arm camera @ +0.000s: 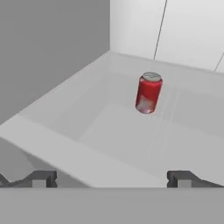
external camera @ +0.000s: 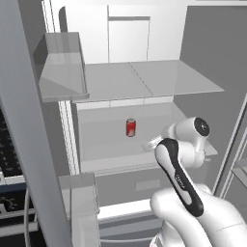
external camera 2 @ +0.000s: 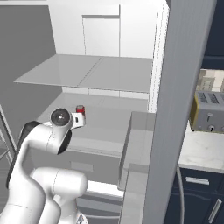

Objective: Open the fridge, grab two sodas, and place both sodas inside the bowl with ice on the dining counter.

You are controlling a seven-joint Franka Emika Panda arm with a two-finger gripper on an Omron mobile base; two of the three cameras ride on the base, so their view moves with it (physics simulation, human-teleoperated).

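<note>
The fridge stands open, with a white interior and pale grey shelves. One red soda can with a silver top stands upright on the middle shelf. In the hand view the soda is ahead and slightly right of centre, well beyond the shelf's front lip. My gripper is open with nothing between its fingertips. From the base views the gripper reaches in over the shelf's front edge, short of the can. The bowl and the dining counter are out of view.
The open fridge door rises close on the left with door bins; the other door stands on the right. A toaster sits on a white counter over navy cabinets. A black appliance front is at far left.
</note>
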